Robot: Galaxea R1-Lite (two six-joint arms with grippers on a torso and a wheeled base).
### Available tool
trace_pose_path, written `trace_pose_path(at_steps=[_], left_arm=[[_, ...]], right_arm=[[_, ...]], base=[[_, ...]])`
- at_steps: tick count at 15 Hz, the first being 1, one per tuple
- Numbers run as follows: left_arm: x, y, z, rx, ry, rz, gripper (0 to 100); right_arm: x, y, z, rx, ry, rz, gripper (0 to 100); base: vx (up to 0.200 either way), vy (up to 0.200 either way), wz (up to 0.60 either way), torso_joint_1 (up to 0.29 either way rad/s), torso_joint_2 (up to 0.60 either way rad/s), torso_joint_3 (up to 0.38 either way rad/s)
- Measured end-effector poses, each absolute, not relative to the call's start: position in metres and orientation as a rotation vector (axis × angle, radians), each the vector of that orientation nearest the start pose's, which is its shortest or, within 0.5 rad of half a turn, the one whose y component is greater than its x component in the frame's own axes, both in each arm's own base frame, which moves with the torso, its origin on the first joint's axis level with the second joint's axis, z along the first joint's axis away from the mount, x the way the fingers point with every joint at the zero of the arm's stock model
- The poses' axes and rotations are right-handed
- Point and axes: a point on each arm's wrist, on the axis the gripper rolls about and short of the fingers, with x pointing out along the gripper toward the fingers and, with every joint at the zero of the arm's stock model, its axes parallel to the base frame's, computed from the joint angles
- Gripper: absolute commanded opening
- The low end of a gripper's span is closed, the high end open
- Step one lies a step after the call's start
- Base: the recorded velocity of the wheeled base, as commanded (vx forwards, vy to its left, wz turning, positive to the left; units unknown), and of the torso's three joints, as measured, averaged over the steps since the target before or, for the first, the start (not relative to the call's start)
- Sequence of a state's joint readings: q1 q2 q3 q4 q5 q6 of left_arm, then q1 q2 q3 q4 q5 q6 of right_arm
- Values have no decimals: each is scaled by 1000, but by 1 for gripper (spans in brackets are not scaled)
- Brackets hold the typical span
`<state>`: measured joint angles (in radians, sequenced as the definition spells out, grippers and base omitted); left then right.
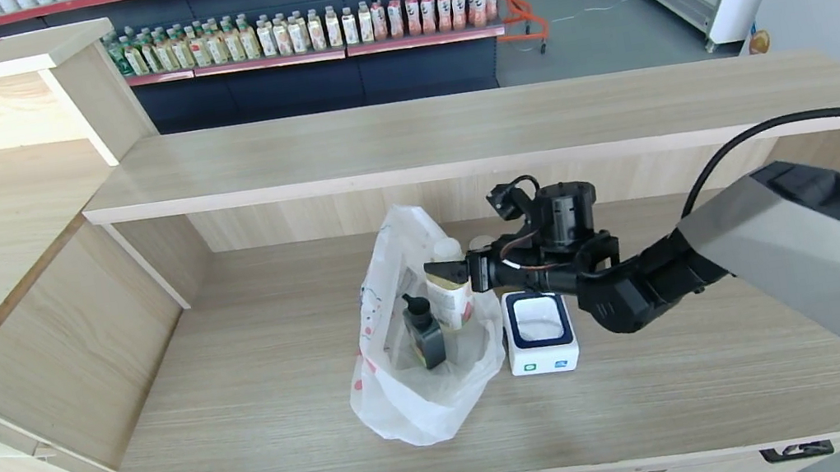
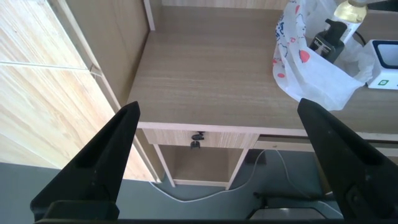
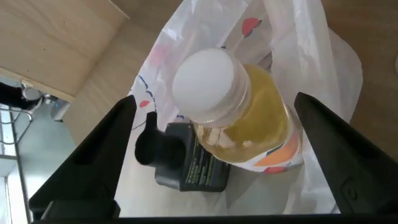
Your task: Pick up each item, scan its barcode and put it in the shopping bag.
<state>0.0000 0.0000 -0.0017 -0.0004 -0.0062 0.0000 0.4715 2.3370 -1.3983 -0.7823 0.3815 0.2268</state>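
The right arm stretches level over the table point(image 1: 260, 393), its gripper point(image 1: 443, 270) released, fingers spread around the juice bottle point(image 3: 236, 118) standing in the shopping bag point(image 1: 412, 404).

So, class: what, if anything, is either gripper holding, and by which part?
Nothing is held. The right gripper stands open around the yellow bottle in the shopping bag, not clamping it; the left gripper is open and empty.

Bright, even shop light; soft shadows.
Wide-angle head view splays the worktop's point(image 1: 260, 393) side edges; shade sits under the upper ledge point(image 1: 454, 131); white bag point(image 1: 420, 402) and bottle cap point(image 3: 208, 84) look nearly blown out.
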Motion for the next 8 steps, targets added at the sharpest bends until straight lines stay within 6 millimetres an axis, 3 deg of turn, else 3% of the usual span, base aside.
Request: trace_pose_path(at_steps=[5,6,8], left_arm=[[-23,0,76,0,-3,-6,100],[-23,0,76,0,-2,-6,100],[-23,0,76,0,-3,-6,100]], right_arm=[[369,182,129,277,348,801,100],[323,134,147,288,375,745,100],[295,109,167,276,355,707,100]], base=[[0,0,0,0,0,0],[0,0,0,0,0,0],[0,0,0,0,0,0]])
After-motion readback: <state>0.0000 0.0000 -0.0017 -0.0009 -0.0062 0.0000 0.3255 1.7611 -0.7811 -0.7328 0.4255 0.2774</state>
